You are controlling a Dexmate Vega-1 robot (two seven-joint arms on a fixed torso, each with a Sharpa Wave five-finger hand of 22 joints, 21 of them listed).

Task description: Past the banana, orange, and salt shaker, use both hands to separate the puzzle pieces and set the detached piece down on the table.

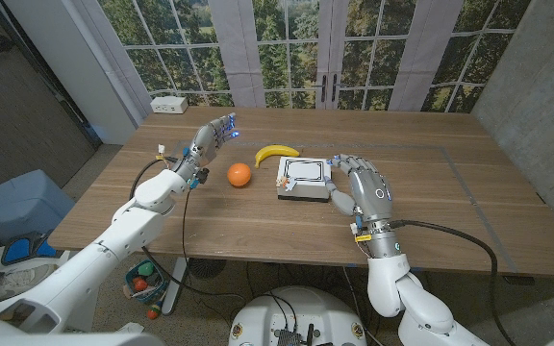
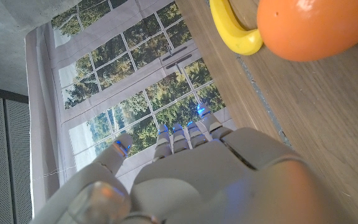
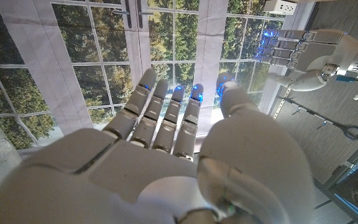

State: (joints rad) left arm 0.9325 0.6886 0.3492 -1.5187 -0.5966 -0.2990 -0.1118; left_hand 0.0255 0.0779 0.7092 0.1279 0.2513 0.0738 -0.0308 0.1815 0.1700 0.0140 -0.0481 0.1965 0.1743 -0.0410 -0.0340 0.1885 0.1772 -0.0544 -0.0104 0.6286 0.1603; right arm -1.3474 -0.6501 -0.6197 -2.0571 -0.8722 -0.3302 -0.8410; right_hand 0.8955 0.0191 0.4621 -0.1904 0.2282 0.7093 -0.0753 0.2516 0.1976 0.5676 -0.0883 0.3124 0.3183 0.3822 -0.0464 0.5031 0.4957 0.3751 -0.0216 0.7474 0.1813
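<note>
Yellow banana (image 1: 276,152), solid orange orange (image 1: 239,174). Puzzle block (image 1: 303,179) is white with a thin black rectangular outline on top. Both hands, left hand (image 1: 212,137) and right hand (image 1: 361,189), are pale grey with blue-lit fingertips (image 3: 196,92). Table (image 1: 450,202) is brown wood grain. White power strip (image 1: 170,104) at far edge.

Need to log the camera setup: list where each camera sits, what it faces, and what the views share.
Head view: from the robot's head, down over the table; both arms, left hand, right hand beside the puzzle.
Left wrist view: along the left hand's palm toward the windows; orange, banana.
Right wrist view: along the right hand's palm toward the windows.
Shared: head and left wrist views both show orange and banana.
</note>
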